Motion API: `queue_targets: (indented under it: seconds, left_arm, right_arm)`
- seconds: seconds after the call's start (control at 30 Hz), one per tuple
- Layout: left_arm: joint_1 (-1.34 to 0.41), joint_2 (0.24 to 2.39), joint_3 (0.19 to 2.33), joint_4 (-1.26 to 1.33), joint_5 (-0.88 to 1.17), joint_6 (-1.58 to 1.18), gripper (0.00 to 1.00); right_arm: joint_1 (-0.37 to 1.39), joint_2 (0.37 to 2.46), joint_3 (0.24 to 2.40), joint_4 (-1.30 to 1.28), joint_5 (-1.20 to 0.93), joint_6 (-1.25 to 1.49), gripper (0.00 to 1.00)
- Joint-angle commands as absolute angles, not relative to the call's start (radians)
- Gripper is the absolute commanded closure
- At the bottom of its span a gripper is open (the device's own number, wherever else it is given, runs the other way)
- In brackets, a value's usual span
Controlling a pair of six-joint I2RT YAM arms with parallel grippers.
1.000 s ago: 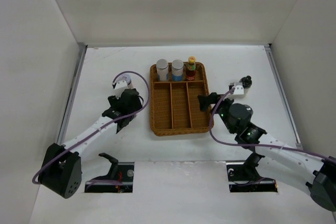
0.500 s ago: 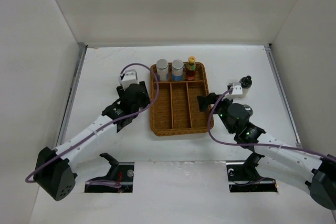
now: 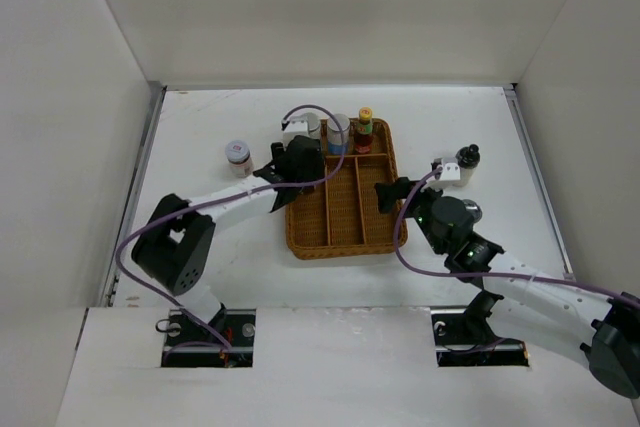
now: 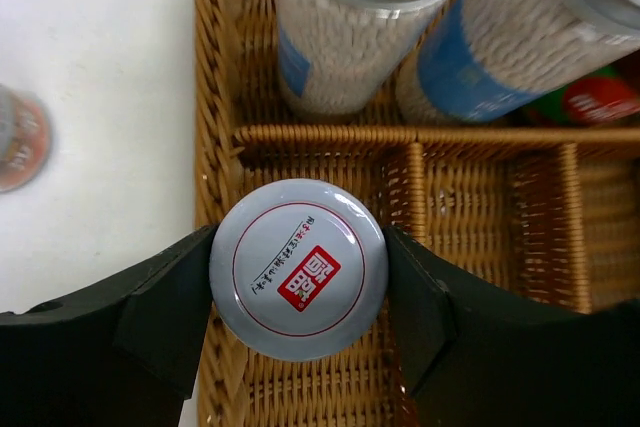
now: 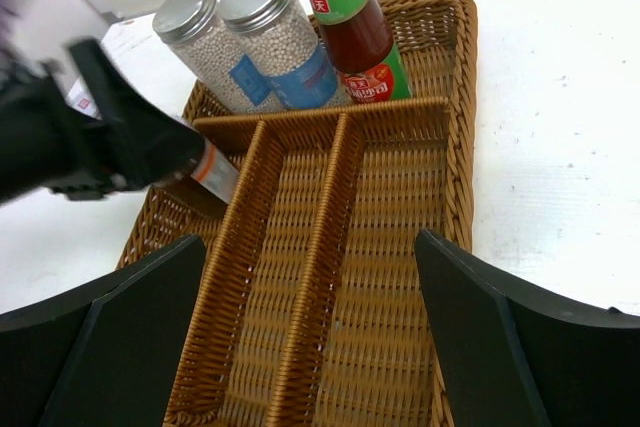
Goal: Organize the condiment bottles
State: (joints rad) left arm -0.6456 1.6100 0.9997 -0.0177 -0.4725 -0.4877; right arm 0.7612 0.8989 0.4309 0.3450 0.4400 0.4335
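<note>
Fingers point(image 4: 165, 309) of the left gripper point(image 4: 298, 277) are pressing in from both sides on a small jar point(image 4: 298, 265), clamping it just under its lid. From above, that lid is showing as a round pale-grey disc with a thin red ring, a line of small print and a red square logo in the middle. In the right wrist view the jar's body is slanting down out of the black fingers, silvery with an orange band. Its lower end is dipping into the leftmost long compartment of the wicker tray point(image 5: 462, 127), close to the tray's left wall.

In the tray's back compartment a clear jar point(image 5: 205, 55) and a second clear jar point(image 5: 280, 42) are standing side by side, both silver-lidded, blue-labelled and full of pale grains. A dark-red sauce bottle point(image 5: 355, 32) with a yellow cap is standing just right of them. On the table point(image 3: 200, 127) a grey-lidded jar point(image 3: 238, 155) is sitting left of the tray and a black-lidded jar point(image 3: 468, 156) right of it.

The right gripper point(image 5: 308, 247) is hanging over the tray's near right part, its fingers spread wide and holding nothing.
</note>
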Motion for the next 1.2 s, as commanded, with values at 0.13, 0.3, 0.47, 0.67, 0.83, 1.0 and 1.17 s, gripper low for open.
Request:
queue_targets:
  seconds: [0.13,0.3,0.47,0.67,0.83,1.0,1.17]
  left_arm:
    - [-0.656,1.663,1.046,0.186,-0.457,-0.474,0.52]
    - [-0.668,1.599,0.991,0.198,-0.485,-0.472,0.23]
    - [-0.674,1.445,0.916,0.176,-0.548,-0.463,0.21]
    - [-0.581,1.270,0.804,0.114,-0.629,-0.482,0.22]
    - [-0.391,1.314,0.839,0.057,-0.569,-0.506,0.20]
    - [-0.283,1.434,0.920,0.052,-0.540,-0.508,0.19]
    - [-0.246,1.586,1.017,0.045,-0.506,-0.502,0.19]
  right_arm:
    - [0.771,0.913,0.469,0.391,0.454,0.426,0.07]
    - [0.771,0.919,0.472,0.394,0.457,0.423,0.06]
    - [0.771,0.907,0.471,0.394,0.457,0.422,0.06]
    - [0.771,0.896,0.468,0.394,0.457,0.422,0.06]
    - [0.777,0.900,0.471,0.394,0.457,0.422,0.05]
    - [0.777,0.911,0.477,0.390,0.457,0.420,0.05]
    - [0.777,0.922,0.477,0.391,0.457,0.419,0.04]
